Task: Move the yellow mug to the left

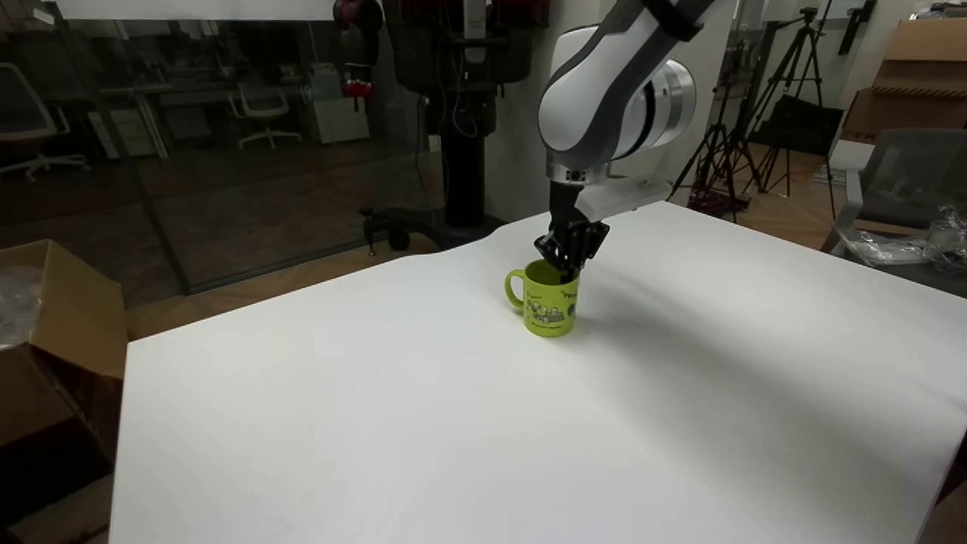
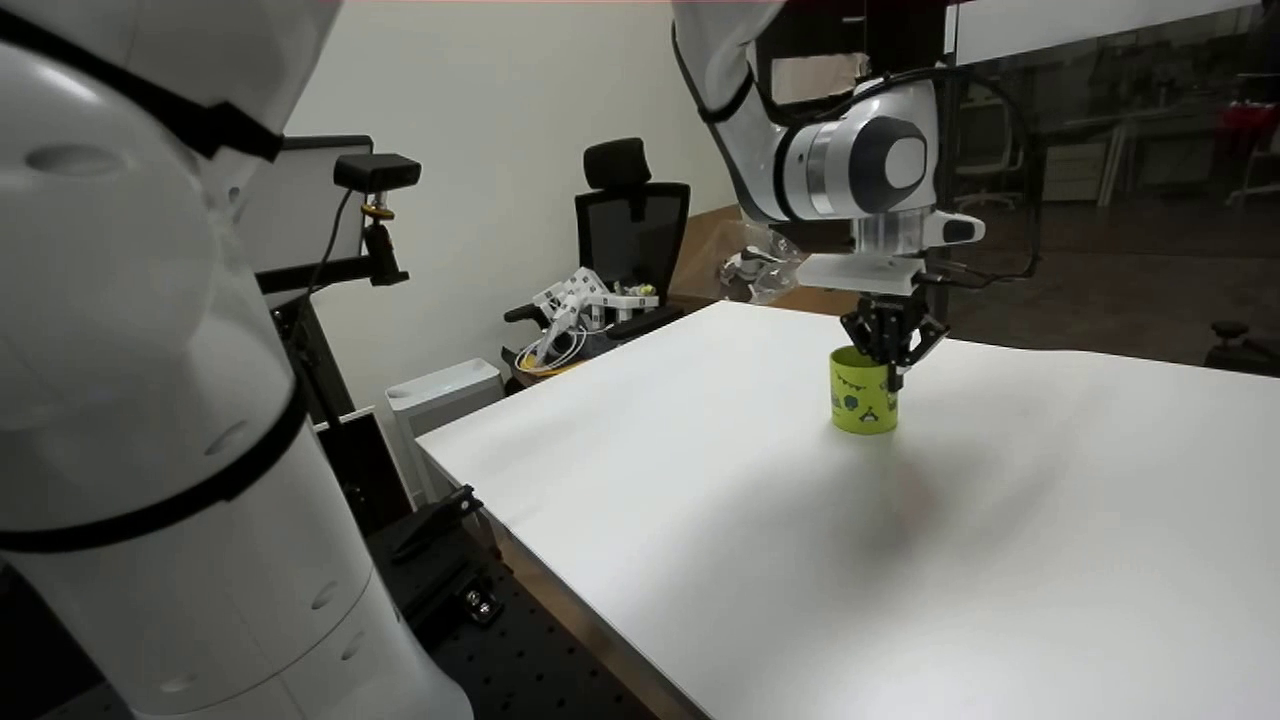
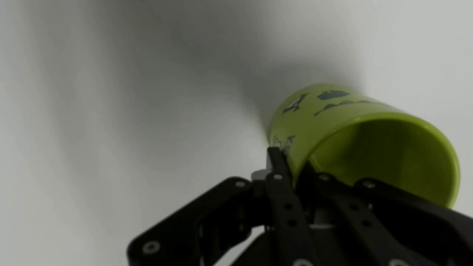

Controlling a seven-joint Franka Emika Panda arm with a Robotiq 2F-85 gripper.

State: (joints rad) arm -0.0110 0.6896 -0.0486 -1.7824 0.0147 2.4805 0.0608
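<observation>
The yellow mug is lime with dark printed marks and appears in both exterior views (image 1: 548, 308) (image 2: 860, 395). It looks upright on the white table; I cannot tell whether its base touches the surface. Its handle (image 1: 514, 291) points left in that exterior view and is hidden in the wrist view. My gripper (image 1: 568, 272) points down at the mug's rim, as also seen in an exterior view (image 2: 894, 378). In the wrist view, the gripper (image 3: 291, 159) is closed on the wall of the mug (image 3: 332, 114), one finger inside and one outside. The inner fingertip is partly hidden.
The white table (image 1: 340, 393) has its left edge beside an open cardboard box (image 1: 83, 310). A robot arm's base (image 2: 180, 500) stands at the near left in an exterior view. A chair with white parts (image 2: 630, 240) stands beyond the table's edge.
</observation>
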